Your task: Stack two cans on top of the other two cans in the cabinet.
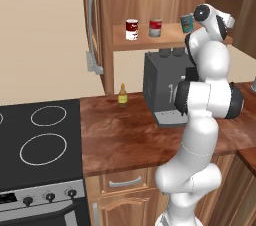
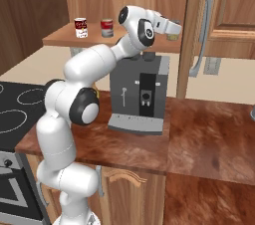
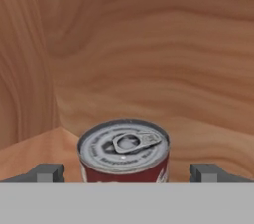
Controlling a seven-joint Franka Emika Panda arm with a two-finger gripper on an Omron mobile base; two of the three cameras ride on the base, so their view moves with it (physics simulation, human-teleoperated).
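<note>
On the cabinet shelf [image 1: 145,42] stand a dark red can with a white label [image 1: 131,29] [image 2: 80,27], a red-over-grey can [image 1: 155,27] [image 2: 106,27] and a teal can [image 1: 187,22]. My gripper [image 2: 172,29] reaches over the shelf's right end, where a pale can [image 2: 173,36] peeks out under the hand. In the hand view, a can with a silver pull-tab lid and dark red side [image 3: 124,146] stands upright just ahead. The open gripper [image 3: 126,172] has one fingertip [image 3: 47,172] on each side of it, both apart from it. I cannot match this can to the others.
A dark coffee machine [image 1: 160,85] [image 2: 139,94] stands on the wooden counter [image 1: 120,135] below the shelf, beside a small yellow bottle [image 1: 122,95]. The stove [image 1: 40,140] lies to the left. The open cabinet door with its grey bar handle [image 1: 92,15] [image 2: 204,25] flanks the shelf.
</note>
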